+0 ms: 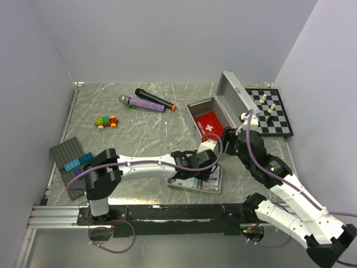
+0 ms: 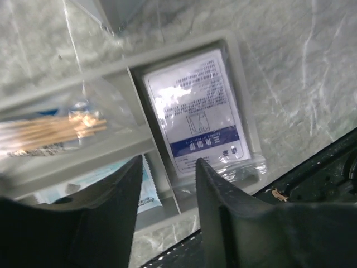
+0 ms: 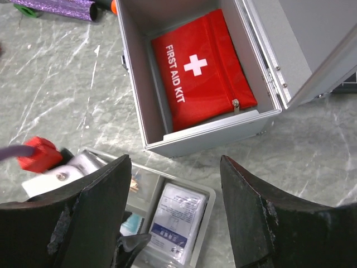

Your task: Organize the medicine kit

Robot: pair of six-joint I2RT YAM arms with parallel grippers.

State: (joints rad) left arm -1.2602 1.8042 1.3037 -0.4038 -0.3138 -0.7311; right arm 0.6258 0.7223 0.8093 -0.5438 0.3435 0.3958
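Two containers stand close on the counter [image 1: 150,134]: metal case [image 3: 134,72] holds red pouch [image 3: 201,72], grey tray [image 2: 245,89] holds white packet [image 2: 198,111]. Wooden sticks [image 2: 56,131] show clearly only in left wrist view. Left hand [image 2: 168,164] and right hand [image 3: 175,162] are spread, empty.

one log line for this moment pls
left gripper open over tray | right gripper open near case | lid open, pouch inside case | packet in tray, tray outside case

White shells with black joints on both the left arm [image 1: 146,163] and right arm [image 1: 295,204]; a purple cable [image 1: 246,142] snakes along each. The left tool [image 2: 167,163] and right tool [image 3: 174,162] have thick matt black fingers [image 3: 262,223], scuffed.
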